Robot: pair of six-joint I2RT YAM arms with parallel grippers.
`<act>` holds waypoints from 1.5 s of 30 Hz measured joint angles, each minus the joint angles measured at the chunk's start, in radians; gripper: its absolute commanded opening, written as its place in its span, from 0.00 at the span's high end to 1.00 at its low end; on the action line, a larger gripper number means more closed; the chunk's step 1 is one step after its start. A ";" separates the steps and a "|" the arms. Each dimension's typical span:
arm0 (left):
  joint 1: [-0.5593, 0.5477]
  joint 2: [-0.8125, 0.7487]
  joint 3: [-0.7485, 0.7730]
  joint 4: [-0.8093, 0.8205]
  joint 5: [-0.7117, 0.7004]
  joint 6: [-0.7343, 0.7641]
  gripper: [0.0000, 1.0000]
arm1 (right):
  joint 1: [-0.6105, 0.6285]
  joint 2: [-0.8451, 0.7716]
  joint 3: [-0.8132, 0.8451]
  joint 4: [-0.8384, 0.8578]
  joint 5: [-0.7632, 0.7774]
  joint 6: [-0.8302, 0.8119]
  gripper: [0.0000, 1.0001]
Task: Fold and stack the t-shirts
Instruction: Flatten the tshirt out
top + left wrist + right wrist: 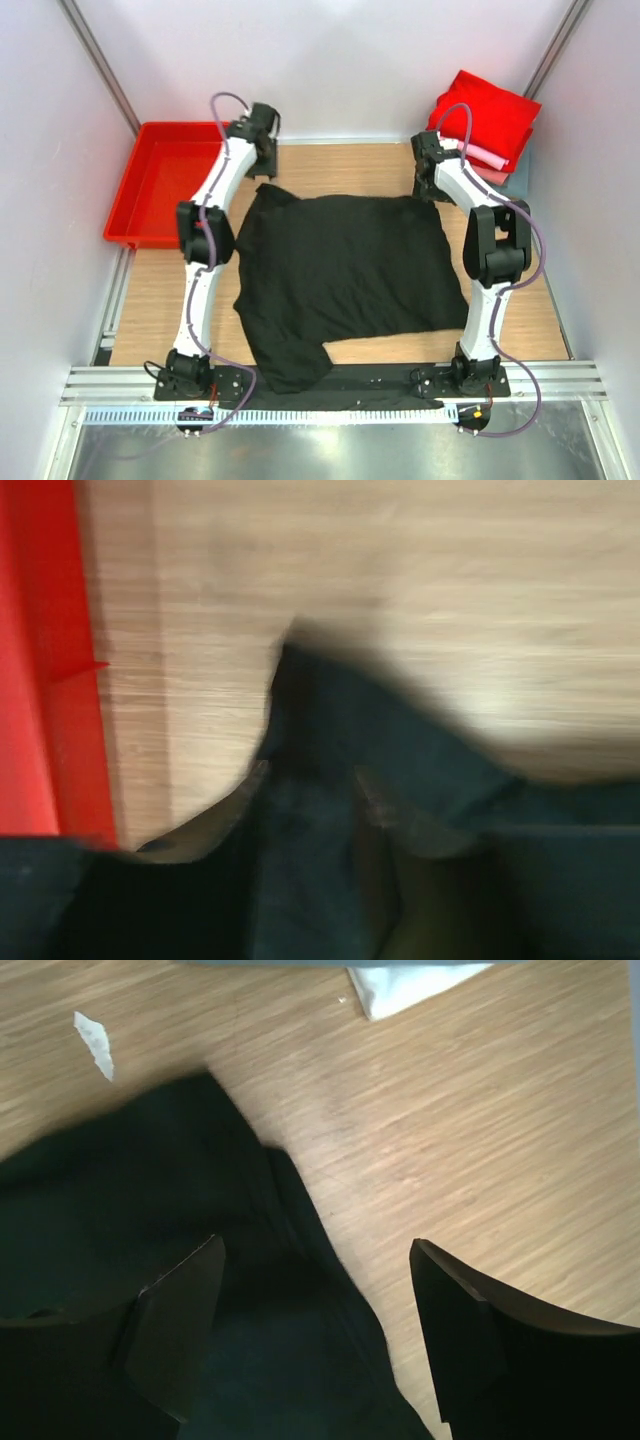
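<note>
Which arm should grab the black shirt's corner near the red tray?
Left, probably. The left end effector sits by that far-left corner of the black t-shirt, beside the red tray; the right end effector is over the opposite far corner.

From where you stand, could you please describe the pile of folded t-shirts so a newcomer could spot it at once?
On the wooden table, look to the far right corner, behind the right arm. The pile of folded t-shirts sits there, bright red on top, pink below. Unlike the red tray at far left, it is soft layered cloth.
</note>
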 measured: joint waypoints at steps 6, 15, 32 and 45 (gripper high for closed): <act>-0.113 0.016 -0.083 -0.114 -0.169 0.018 0.17 | -0.005 -0.039 0.040 -0.018 -0.113 -0.016 0.14; -0.251 -0.632 -0.504 0.015 -0.261 -0.074 0.16 | 0.018 -0.475 -0.252 0.132 -0.354 0.005 0.14; -0.246 -0.444 -1.015 0.283 -0.196 -0.228 0.19 | 0.018 -0.249 -0.605 0.399 -0.624 0.086 0.18; -0.182 -0.254 -0.835 0.301 -0.190 -0.193 0.22 | 0.092 -0.537 -0.983 0.657 -0.621 0.358 0.20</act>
